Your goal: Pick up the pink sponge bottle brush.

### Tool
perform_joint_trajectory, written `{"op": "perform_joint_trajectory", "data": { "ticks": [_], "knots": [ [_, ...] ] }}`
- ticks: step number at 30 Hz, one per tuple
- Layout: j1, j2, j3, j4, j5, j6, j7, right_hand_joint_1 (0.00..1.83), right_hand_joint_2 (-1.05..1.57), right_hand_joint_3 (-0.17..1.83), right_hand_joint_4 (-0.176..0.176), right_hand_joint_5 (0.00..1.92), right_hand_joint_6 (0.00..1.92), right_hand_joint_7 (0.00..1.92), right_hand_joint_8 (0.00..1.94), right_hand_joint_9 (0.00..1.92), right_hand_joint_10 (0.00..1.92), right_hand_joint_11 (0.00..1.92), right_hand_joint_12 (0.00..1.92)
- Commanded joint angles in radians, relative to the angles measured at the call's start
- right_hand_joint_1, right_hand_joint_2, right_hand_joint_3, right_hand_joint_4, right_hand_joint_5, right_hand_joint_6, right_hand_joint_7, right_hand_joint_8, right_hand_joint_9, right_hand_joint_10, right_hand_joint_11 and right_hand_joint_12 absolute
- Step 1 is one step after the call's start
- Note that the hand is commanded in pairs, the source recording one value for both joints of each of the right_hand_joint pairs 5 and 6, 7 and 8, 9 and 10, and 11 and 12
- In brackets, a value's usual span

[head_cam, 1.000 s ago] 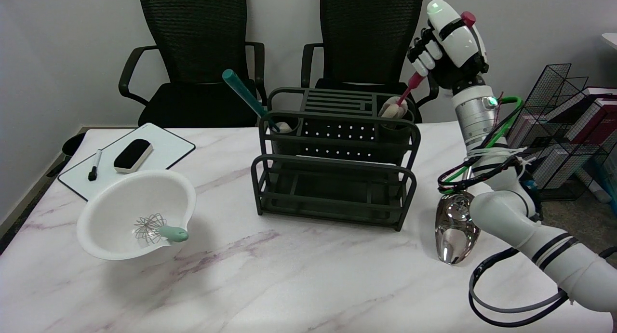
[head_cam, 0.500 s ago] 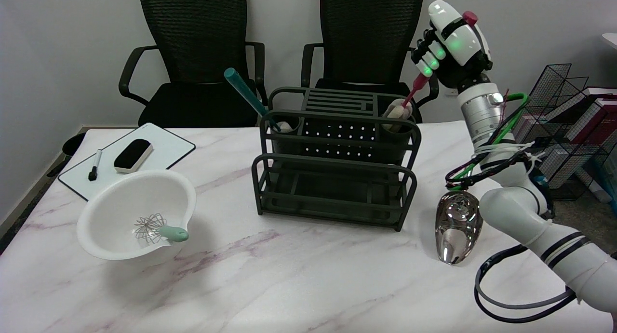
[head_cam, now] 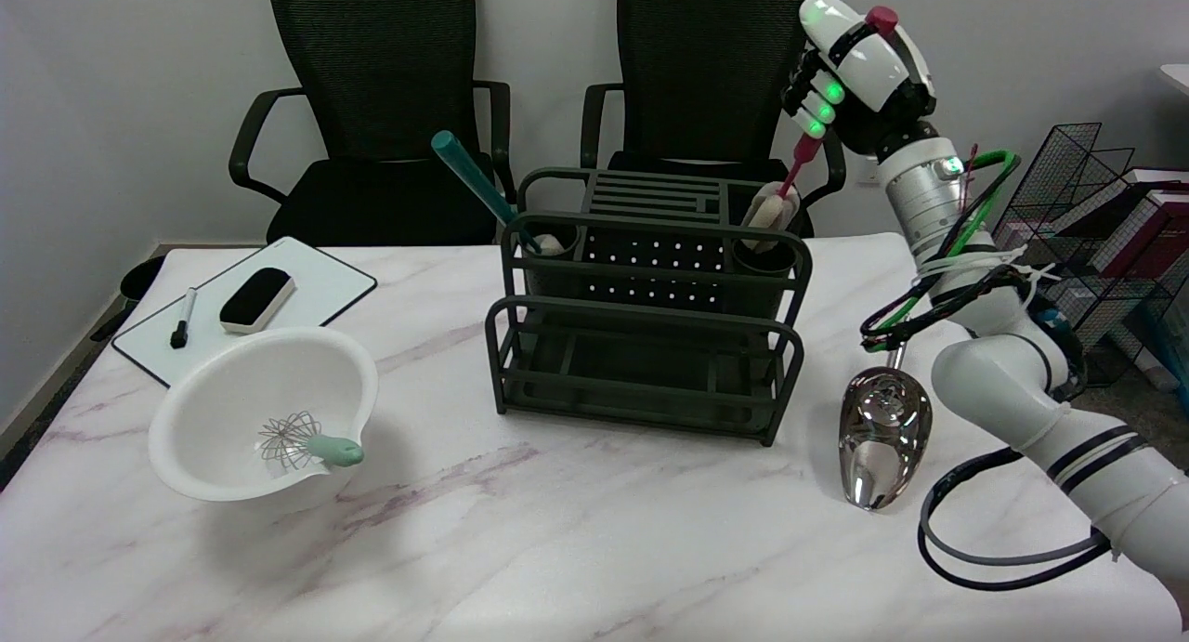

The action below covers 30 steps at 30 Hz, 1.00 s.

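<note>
The right hand (head_cam: 850, 71) was held high above the rack's right end, its fingers (head_cam: 817, 103) curled and clamped around the handle of the pink sponge bottle brush (head_cam: 785, 191); the handle's red top was seen protruding above the hand. The brush was tilted, its pale sponge head partly raised out of the right cup (head_cam: 769, 252) of the dark green rack (head_cam: 650, 307), the lower end of the sponge being level with the cup's rim; whether it touched the rim could not be told. In the left cup (head_cam: 548, 256) a teal-handled brush (head_cam: 474, 187) was leaned to the left, its pale head resting inside. The rack's lower front tray was seen with nothing visible in it. At the table's (head_cam: 557, 549) left, a white bowl (head_cam: 265, 410) was tipped toward the camera, and 1 whisk (head_cam: 302, 442) with a teal handle lay in it, the handle resting over the rim. Behind the bowl a whiteboard (head_cam: 307, 294) carried 1 eraser (head_cam: 257, 298) and 1 marker (head_cam: 182, 319). A shiny metal scoop (head_cam: 882, 433) lay on the table beside the right arm.
</note>
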Motion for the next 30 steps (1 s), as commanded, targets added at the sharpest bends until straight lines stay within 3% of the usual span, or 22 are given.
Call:
{"op": "perform_joint_trajectory", "data": {
  "ticks": [1,23,30],
  "knots": [
    [0.039,0.030,0.025,0.017,-0.074,-0.069,-0.001,0.93,1.57,0.51,0.000,1.92,1.92,1.92,1.92,1.92,1.92,1.92,1.92],
    [0.014,0.035,0.117,0.141,-0.088,-0.058,0.007,0.93,1.57,0.50,0.000,1.92,1.92,1.92,1.92,1.92,1.92,1.92,1.92],
    [-0.044,0.030,0.138,0.189,-0.042,0.023,0.009,0.93,1.57,0.49,0.000,1.92,1.92,1.92,1.92,1.92,1.92,1.92,1.92]
  ]
}}
